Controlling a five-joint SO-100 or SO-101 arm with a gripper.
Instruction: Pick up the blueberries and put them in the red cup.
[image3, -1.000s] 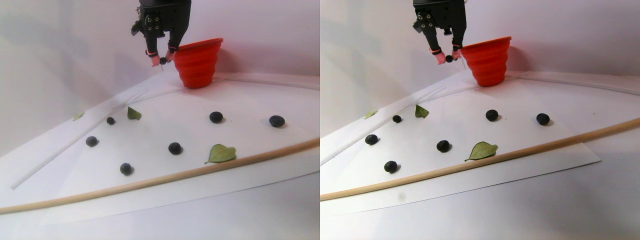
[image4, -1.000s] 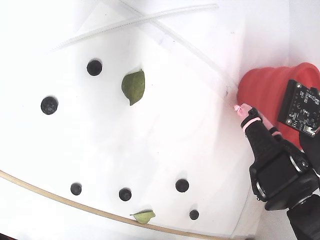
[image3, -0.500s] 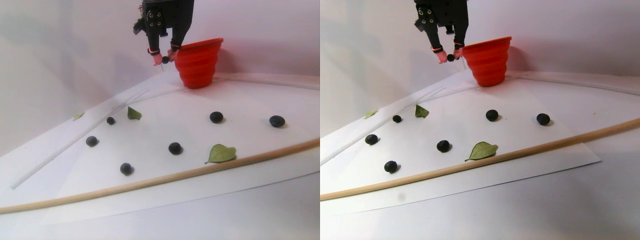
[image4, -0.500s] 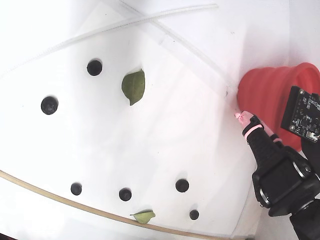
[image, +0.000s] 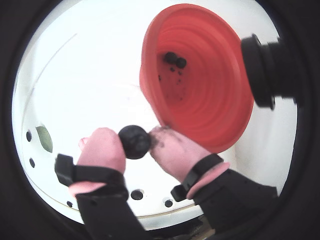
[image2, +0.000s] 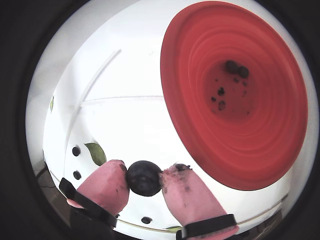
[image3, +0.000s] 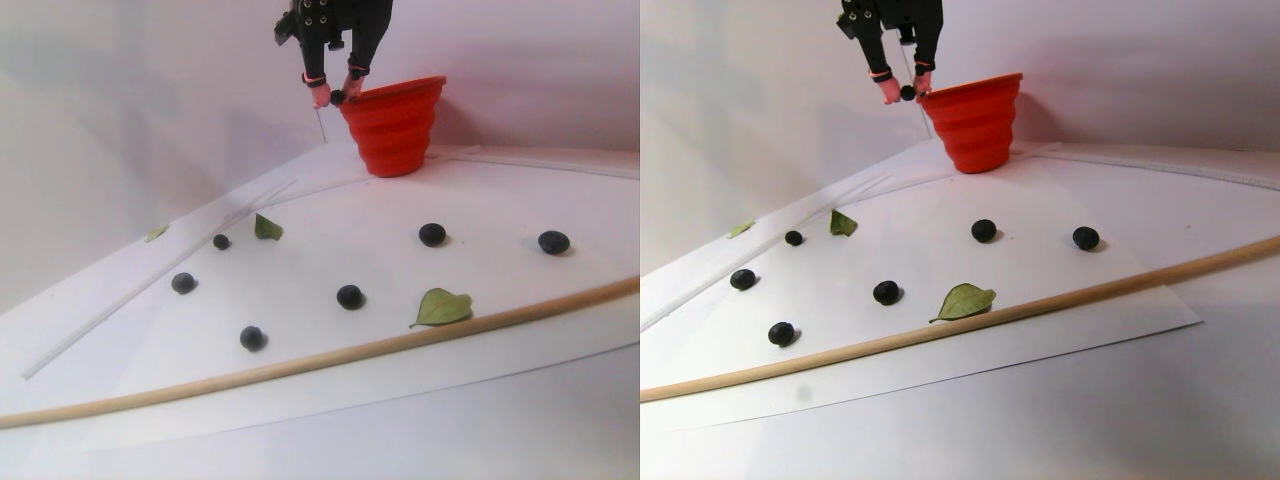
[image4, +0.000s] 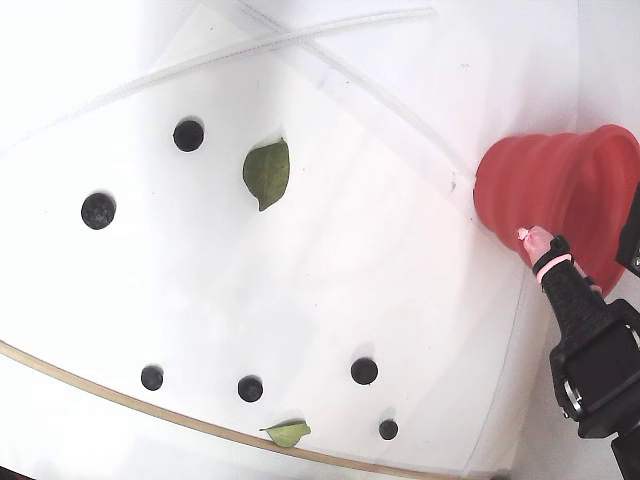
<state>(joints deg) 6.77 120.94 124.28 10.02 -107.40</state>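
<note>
Though gripped, blueberry (image: 134, 142) almost wholly in view

Cup (image4: 560, 190) cut off by the right edge in the fixed view. Arm (image3: 340, 20) cut off at the top in the stereo pair. Small dark bits (image2: 220, 97) deep in the cup, too small to name.

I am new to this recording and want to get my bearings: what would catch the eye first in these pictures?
First, the red cup, by far the largest thing, standing at the far edge of the white sheet with two berries already at its bottom. Next, the end effector pinching one blueberry between pink fingertips beside the cup's rim. Six loose blueberries lie scattered over the sheet.
</note>
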